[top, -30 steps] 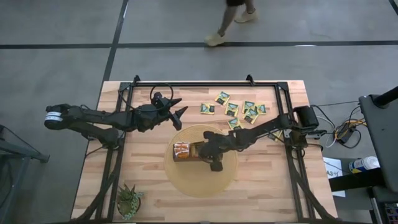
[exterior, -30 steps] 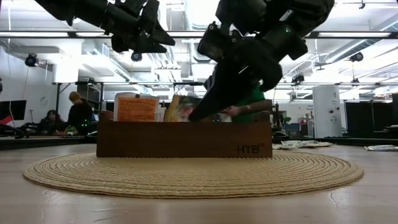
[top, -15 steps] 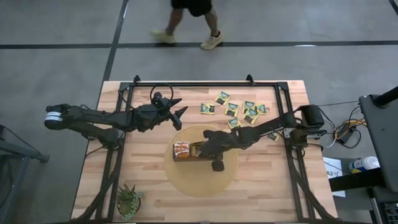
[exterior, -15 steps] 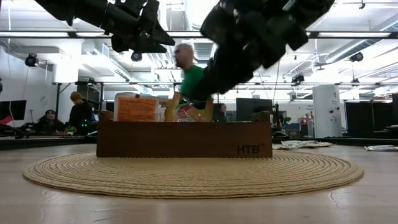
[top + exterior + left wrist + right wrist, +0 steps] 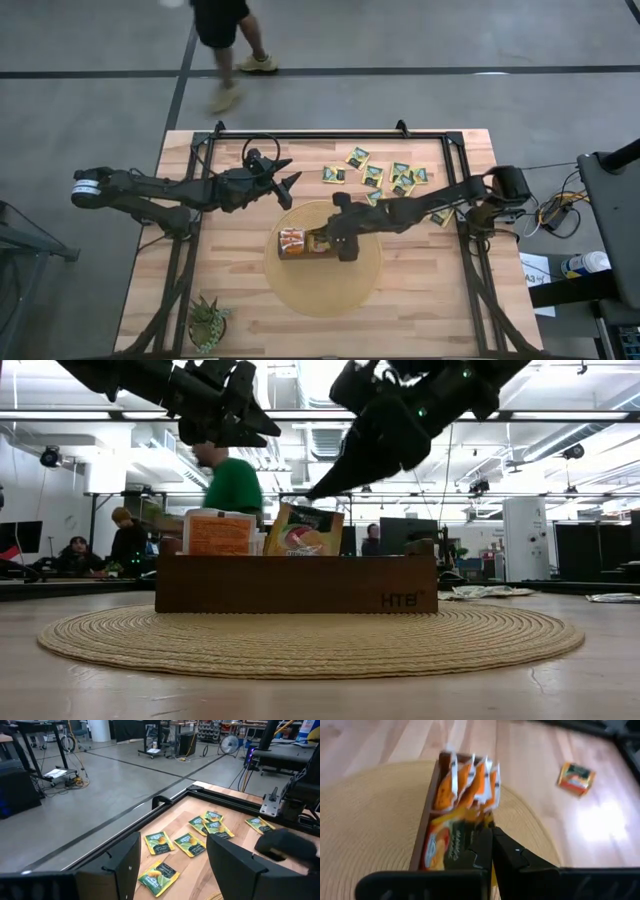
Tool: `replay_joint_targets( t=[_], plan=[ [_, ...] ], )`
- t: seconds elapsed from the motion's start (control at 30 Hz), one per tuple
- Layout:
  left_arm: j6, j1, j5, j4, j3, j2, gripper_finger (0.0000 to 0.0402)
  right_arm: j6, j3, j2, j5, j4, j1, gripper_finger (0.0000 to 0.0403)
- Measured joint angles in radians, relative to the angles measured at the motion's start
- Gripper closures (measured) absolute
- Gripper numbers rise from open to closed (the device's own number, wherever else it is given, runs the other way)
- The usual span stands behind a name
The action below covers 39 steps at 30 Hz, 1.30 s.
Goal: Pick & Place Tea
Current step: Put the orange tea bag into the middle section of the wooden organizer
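Note:
A long dark-brown box (image 5: 318, 244) (image 5: 300, 585) sits on a round woven mat (image 5: 320, 290). Orange tea sachets (image 5: 470, 780) (image 5: 218, 532) stand at its left end. A green-and-yellow sachet (image 5: 305, 532) (image 5: 447, 852) leans inside beside them. My right gripper (image 5: 305, 495) (image 5: 491, 832) hangs just above that sachet, fingers shut with only a slit between them. More sachets (image 5: 385, 178) (image 5: 190, 842) lie flat near the far edge. My left gripper (image 5: 288, 172) (image 5: 172, 865) waits open, high over the table left of them.
A black frame rail (image 5: 330, 133) runs along the far edge and down both sides. A small green plant (image 5: 208, 322) stands at the near left corner. One sachet (image 5: 576, 776) lies alone between box and pile. A person (image 5: 225, 30) walks on the floor beyond the table.
My right gripper has risen out of the box and drawn slightly toward the far edge. The green-and-yellow sachet has stayed leaning in the box. The person behind the table has walked toward the left.

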Motion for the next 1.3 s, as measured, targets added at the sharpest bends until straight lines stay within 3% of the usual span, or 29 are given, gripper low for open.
replay_joint_targets(
  t=[0.3,0.73,1.0,1.3],
  plan=[
    [0.0,0.001,-0.004,0.0,0.0,0.0,0.0182,0.031,-0.002,0.046,-0.103,-0.019,0.003,0.0394],
    [-0.001,0.001,-0.005,-0.003,0.0,0.0,0.0182,0.031,-0.002,0.006,-0.083,0.008,-0.002,0.0394],
    [-0.003,0.0,-0.005,-0.004,0.0,0.0,0.0182,0.024,-0.002,-0.015,-0.347,0.015,-0.001,0.0394],
    [-0.003,0.0,-0.005,-0.005,0.0,0.0,0.0182,0.023,-0.002,0.019,-0.362,0.007,0.001,0.0394]
  ],
)
